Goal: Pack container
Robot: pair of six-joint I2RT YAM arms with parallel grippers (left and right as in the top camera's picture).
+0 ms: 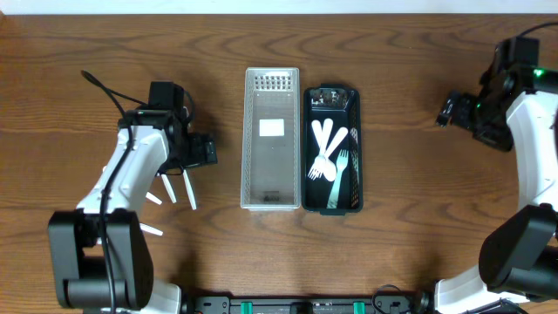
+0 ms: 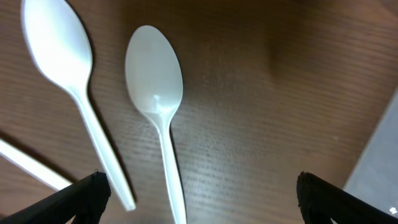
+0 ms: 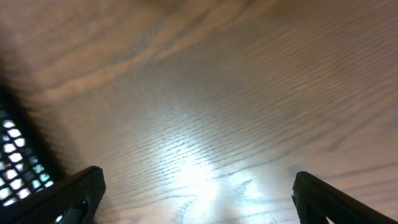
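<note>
A black container (image 1: 351, 100) right of centre holds several white plastic spoons and forks (image 1: 327, 153). A clear rectangular container (image 1: 271, 139) lies beside it on its left. More white utensils (image 1: 187, 190) lie loose on the table at the left. My left gripper (image 1: 190, 155) hovers over them, open. In the left wrist view two white spoons (image 2: 155, 93) (image 2: 59, 56) lie bowl-up, and the nearer spoon's handle runs between the open fingers (image 2: 199, 199), untouched. My right gripper (image 1: 449, 111) is open and empty over bare wood (image 3: 196, 193).
A third utensil handle (image 2: 31, 165) lies at the left edge of the left wrist view, and the clear container's edge (image 2: 379, 168) is at its right. Another loose utensil (image 1: 150, 229) lies nearer the front. The black container's grid (image 3: 15, 168) shows at the left of the right wrist view.
</note>
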